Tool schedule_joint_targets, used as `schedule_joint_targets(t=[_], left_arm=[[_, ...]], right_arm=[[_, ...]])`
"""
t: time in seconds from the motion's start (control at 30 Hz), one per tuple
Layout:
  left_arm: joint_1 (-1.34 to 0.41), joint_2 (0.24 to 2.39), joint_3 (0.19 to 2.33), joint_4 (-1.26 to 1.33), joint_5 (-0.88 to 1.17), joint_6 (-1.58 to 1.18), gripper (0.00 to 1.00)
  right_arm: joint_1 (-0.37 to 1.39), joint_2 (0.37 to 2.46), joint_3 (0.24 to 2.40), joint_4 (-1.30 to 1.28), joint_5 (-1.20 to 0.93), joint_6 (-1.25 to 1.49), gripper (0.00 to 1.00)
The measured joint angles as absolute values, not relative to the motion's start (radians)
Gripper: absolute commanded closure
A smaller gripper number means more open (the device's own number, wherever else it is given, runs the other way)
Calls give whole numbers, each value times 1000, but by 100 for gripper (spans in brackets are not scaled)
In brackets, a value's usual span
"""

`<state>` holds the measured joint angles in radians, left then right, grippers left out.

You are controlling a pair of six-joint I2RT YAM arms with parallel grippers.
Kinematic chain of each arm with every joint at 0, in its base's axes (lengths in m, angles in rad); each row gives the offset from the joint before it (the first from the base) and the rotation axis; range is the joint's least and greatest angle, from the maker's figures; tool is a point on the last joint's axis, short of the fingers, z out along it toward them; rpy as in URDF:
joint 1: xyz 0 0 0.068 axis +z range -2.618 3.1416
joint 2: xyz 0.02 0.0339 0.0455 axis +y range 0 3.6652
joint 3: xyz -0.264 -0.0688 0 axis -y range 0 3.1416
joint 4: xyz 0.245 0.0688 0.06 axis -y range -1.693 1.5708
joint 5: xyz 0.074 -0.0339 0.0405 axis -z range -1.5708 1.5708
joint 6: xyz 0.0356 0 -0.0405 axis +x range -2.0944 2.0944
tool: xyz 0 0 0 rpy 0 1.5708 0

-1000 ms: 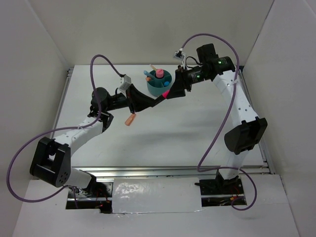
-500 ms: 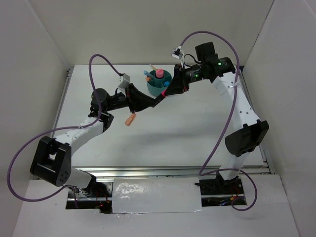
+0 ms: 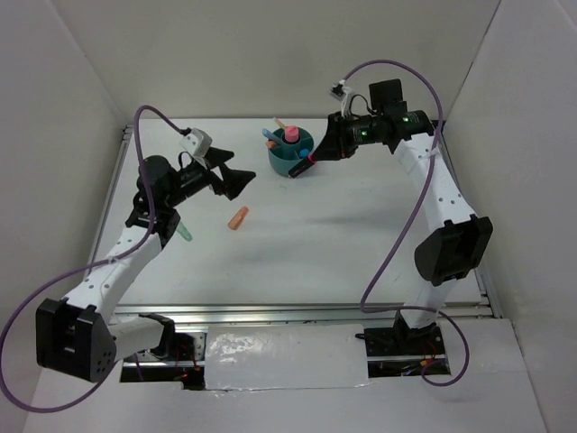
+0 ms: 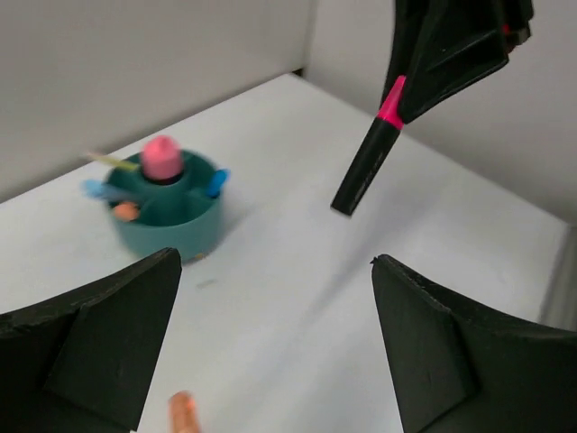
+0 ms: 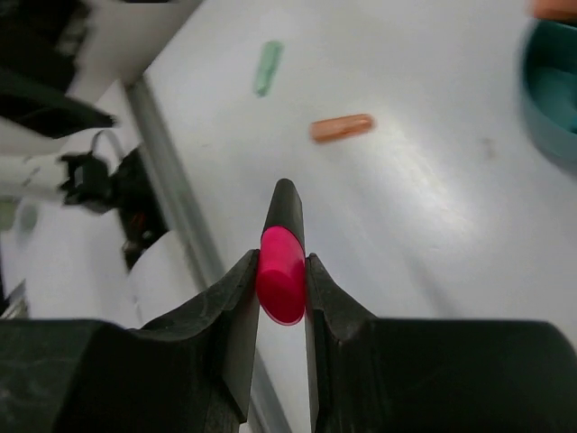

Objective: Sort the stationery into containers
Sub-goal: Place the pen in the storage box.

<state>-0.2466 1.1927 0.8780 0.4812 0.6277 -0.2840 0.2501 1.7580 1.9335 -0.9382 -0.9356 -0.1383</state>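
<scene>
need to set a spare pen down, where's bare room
Bare: the table strip between the orange stub and the near edge, and the right side. Crowded: around the teal cup, where the right gripper holds a marker.

I'm watching a white table (image 3: 343, 234) sitting between white walls (image 3: 270, 54). An aluminium rail (image 3: 288, 313) is running along its near edge and a second rail (image 3: 113, 185) along its left edge. A crinkled silver sheet (image 3: 284, 359) is lying nearer still, around the middle.

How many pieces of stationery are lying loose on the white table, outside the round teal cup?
2: a short orange stub mid-table, and a mint green stub beside the left arm, which may hide others.
</scene>
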Motion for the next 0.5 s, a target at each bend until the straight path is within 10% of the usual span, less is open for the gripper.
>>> schedule_joint_targets(t=[0.5], left_arm=[[-213,1151,978,-50,200,-135,1]], right_arm=[[252,1998,1938,-442,-306,113,100]])
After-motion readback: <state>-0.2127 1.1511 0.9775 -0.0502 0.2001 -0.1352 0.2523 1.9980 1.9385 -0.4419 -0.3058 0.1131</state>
